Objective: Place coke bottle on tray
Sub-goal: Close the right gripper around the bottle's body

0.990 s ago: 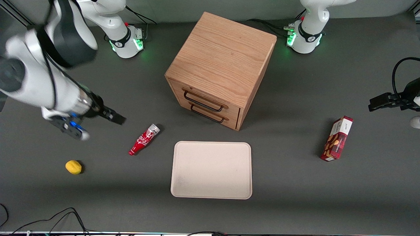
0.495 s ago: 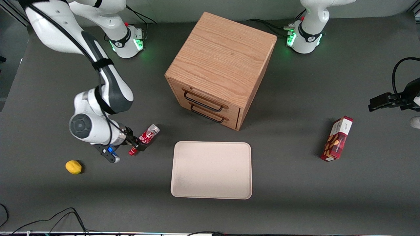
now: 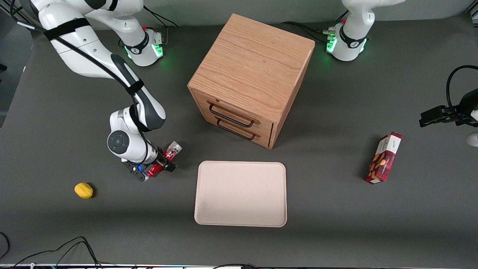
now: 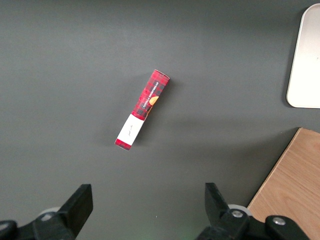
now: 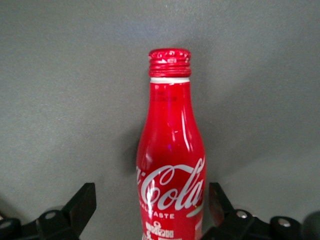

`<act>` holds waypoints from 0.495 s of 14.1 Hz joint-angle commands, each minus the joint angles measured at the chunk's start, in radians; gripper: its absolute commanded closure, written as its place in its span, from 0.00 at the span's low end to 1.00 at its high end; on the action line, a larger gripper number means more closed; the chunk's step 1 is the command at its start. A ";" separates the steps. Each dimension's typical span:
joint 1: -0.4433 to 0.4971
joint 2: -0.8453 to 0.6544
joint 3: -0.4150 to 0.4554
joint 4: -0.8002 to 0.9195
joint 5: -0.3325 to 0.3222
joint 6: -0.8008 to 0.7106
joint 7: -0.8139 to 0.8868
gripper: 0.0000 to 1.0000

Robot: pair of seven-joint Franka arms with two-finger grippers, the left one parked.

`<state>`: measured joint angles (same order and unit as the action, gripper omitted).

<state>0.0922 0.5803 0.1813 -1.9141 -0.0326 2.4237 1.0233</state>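
Note:
The coke bottle (image 3: pixel 172 149) is red with white script and lies on its side on the dark table, its silvery base pointing toward the cabinet. It lies beside the tray (image 3: pixel 241 194), toward the working arm's end. My right gripper (image 3: pixel 160 163) is down over the bottle's middle. In the right wrist view the bottle (image 5: pixel 171 150) lies between the two black fingers (image 5: pixel 82 202), with a gap beside one of them, so the gripper (image 5: pixel 150 196) is open around it. The cream-beige tray holds nothing and also shows in the left wrist view (image 4: pixel 306 65).
A wooden drawer cabinet (image 3: pixel 250 74) stands farther from the front camera than the tray. A yellow fruit (image 3: pixel 83 190) lies toward the working arm's end. A red snack box (image 3: pixel 384 158) lies toward the parked arm's end and also shows in the left wrist view (image 4: pixel 142 110).
My right arm swung in from the working arm's end and came down, bringing the open gripper over the bottle. The bottle has not moved.

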 commanded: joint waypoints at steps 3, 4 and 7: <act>0.000 0.007 0.001 -0.020 -0.024 0.032 0.037 1.00; 0.000 0.010 0.001 -0.019 -0.024 0.028 0.035 1.00; 0.001 0.000 0.001 -0.005 -0.024 0.017 0.024 1.00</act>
<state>0.0919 0.5854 0.1813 -1.9272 -0.0342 2.4357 1.0248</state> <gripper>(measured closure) 0.445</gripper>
